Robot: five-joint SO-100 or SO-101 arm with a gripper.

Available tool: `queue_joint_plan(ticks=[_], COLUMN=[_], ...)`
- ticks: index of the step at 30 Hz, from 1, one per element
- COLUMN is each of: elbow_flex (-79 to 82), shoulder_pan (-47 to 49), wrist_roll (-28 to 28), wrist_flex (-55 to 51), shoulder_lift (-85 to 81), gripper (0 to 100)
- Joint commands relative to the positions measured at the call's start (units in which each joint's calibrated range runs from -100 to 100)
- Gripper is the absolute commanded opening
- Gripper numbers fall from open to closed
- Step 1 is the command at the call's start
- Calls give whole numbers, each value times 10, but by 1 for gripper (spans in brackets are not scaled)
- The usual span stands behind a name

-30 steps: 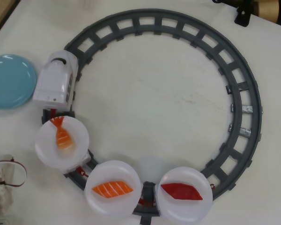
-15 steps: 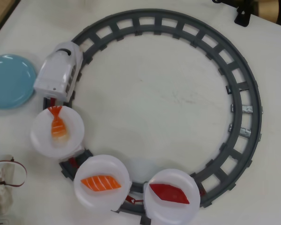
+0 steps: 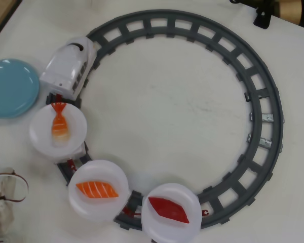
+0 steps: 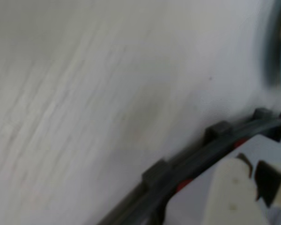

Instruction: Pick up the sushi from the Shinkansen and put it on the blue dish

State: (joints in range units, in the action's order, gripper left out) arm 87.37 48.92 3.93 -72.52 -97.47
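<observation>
**Desk:** What does the overhead view show?

**Photographer:** A white table (image 3: pixel 167 116), faintly scuffed, with a grey circular track (image 3: pixel 263 101) laid on it. The Shinkansen (image 3: pixel 68 66) stands on the track's upper-left arc, its cars trailing down the left side and along the bottom.

**Desk:** And the sushi?

**Photographer:** The sushi (image 3: pixel 97 190), orange with thin white stripes, lies on the middle white plate (image 3: pixel 81 202) of the train, at lower left. The plate ahead of it carries a shrimp piece (image 3: pixel 59 123); the plate behind carries a dark red piece (image 3: pixel 168 209). The blue dish (image 3: pixel 10 88) sits on the table at the left edge, just beside the train's engine, with nothing on it.

**Desk:** The arm?

**Photographer:** Only a white part with a dark red cable loop (image 3: pixel 7 187) shows in the overhead view's bottom-left corner. Whether the fingers are spread or closed, I cannot tell; nothing is seen held.

**Desk:** The wrist view?

**Photographer:** Blurred. Mostly bare pale tabletop, with a stretch of the track and a white shape (image 4: pixel 234 197) in the lower right, and a sliver of blue at the right edge.

**Desk:** The room?

**Photographer:** Little of it: a brown strip (image 3: pixel 0 15) past the table's top-left corner, and a black clamp (image 3: pixel 262 17) at the top right.
</observation>
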Motion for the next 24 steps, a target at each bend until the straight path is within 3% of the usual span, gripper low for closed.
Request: queue_joint_plan(ticks=[1,7,14,24], elbow_flex=[-59,-155,-354,-678], shoulder_pan=[-5,-16,-52,-87], wrist_roll=[12,37,35,33], wrist_flex=[0,2,-3,-144], shoulder_lift=[12,89,312,618], gripper=[9,13,13,13])
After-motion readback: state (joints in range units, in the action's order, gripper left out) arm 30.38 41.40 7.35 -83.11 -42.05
